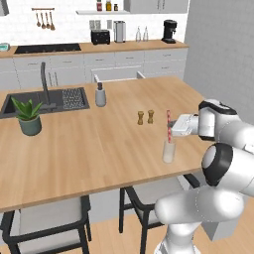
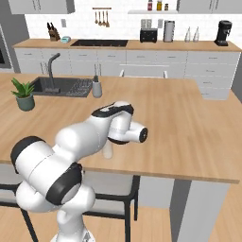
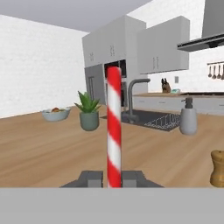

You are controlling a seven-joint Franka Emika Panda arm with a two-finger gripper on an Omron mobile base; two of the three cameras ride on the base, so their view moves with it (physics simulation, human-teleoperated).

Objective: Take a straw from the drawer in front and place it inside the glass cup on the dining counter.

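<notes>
- No brand, label or writing can be read on anything here.
- The straw is a thin straight stick with red and white spiral stripes; in the hand view it stands upright between the two dark fingertips, which press in on its lower part from both sides.
- The gripper is thus nearly closed, clamped on the straw, and reaches in sideways from the right over the near right part of the dining counter.
- In the left base view the straw's lower end is only at the rim of the glass cup, a small clear cylinder standing near the counter's near edge.
- The dining counter is light brown wood grain, broad and flat, over grey cabinets.
- Two small wooden shakers stand just beyond the cup, to its left.
- A grey soap dispenser stands beside a dark sink with a tall dark tap.
- A green potted plant sits at the left, near the sink.
- In the right base view the white arm covers only the top of the cup.
- Dark-framed chairs stand under the near edge.
</notes>
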